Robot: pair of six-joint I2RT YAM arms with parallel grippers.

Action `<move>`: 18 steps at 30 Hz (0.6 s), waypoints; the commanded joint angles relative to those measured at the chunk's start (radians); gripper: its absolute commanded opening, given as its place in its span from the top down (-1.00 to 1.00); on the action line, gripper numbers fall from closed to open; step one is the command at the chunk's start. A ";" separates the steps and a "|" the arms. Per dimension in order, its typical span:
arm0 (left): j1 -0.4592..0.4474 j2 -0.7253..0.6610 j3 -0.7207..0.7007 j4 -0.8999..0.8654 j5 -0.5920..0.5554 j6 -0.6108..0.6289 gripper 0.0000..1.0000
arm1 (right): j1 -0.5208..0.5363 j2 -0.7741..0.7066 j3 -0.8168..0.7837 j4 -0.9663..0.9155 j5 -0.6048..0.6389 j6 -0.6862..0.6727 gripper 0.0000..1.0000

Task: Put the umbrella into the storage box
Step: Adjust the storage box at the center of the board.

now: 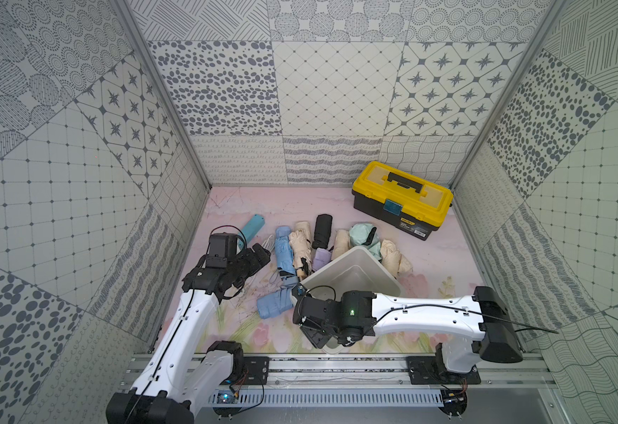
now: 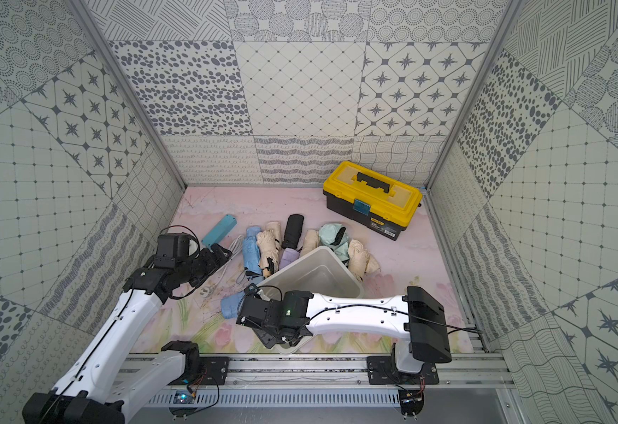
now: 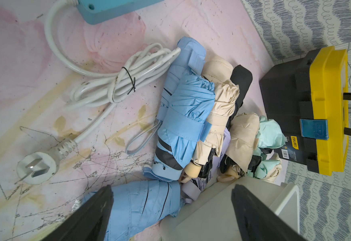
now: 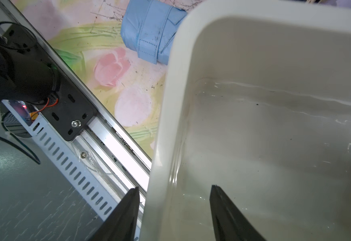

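We find the left gripper (image 3: pixel 172 187) with its fingers spread wide and nothing held. The blue umbrella (image 3: pixel 141 204) lies folded on the mat (image 3: pixel 45 52), below and between those fingertips. One end sits just beside the storage box (image 4: pixel 178 83), whose corner lies under the other finger. The umbrella is not in the box, and the box interior shows bare.

The right gripper (image 4: pixel 175 187) stands part-open astride the box's wall, one finger outside and one inside. We see a gap on the inner side, so no clamp on the wall as far as we can tell.

Our judgement on handling: the umbrella is light, with a stiff core of shaft and ribs under soft, slick fabric that bunches and slides. We would take it across the middle of the bundle, at the strap where the wrap is tightest, fingers square to its length. Pinching loose folds risks the cloth pulling free. More folded umbrellas (image 3: pixel 183 104) lie piled beyond the fingertips, close enough to snag.
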 commanded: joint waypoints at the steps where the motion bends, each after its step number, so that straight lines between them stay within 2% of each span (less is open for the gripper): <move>1: -0.002 0.008 -0.001 -0.025 0.013 -0.016 -0.88 | -0.018 0.014 0.035 0.007 -0.005 -0.003 -0.02; 6: -0.003 0.018 -0.002 -0.024 0.009 -0.017 -0.87 | -0.058 0.007 0.026 0.016 -0.003 -0.001 0.29; 11: -0.003 0.041 0.002 -0.021 0.005 -0.016 -0.86 | -0.119 -0.008 0.002 0.065 -0.032 -0.009 0.43; 18: -0.003 0.105 0.026 -0.002 0.020 0.009 -0.82 | -0.198 -0.006 0.008 0.092 -0.060 -0.045 0.48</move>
